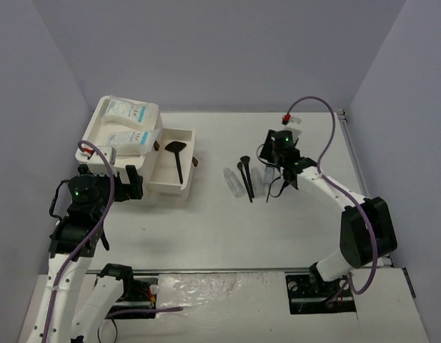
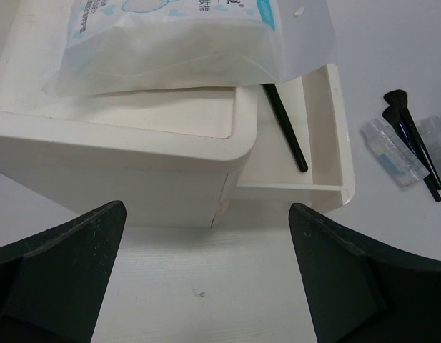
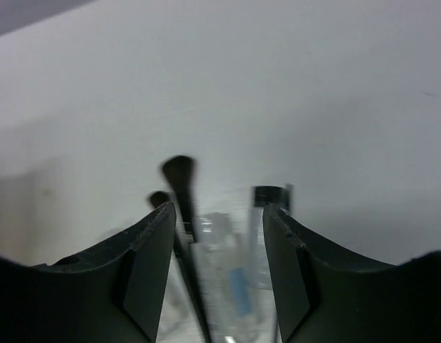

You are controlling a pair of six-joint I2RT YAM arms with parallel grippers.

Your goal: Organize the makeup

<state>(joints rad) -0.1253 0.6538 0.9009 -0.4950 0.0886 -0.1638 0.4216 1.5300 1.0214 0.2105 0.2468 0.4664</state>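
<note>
Right hand [image 3: 219, 214], jaws apart, is being held over two black brushes [image 1: 246, 179] and at least two clear tubes [image 1: 233, 183] on the bench [image 1: 277, 229]; left hand [image 2: 206, 211] is being held wide apart. Two teal-labelled packets [image 1: 131, 112] are being borne by the box [image 1: 98, 120], one brush [image 1: 179, 161] by its drawer [image 1: 166, 188].

No word, brand or number can be read with certainty. The white packet [image 2: 184, 50] lying on the white box [image 2: 120, 143] carries blue print along its top edge in the left wrist view, right way up and cut by the frame, its characters too blurred to make out. From above, the teal-blue label [image 1: 139, 113] is too small to read. In the right wrist view a clear tube [image 3: 234, 286] shows only a blurred blue stripe
</note>
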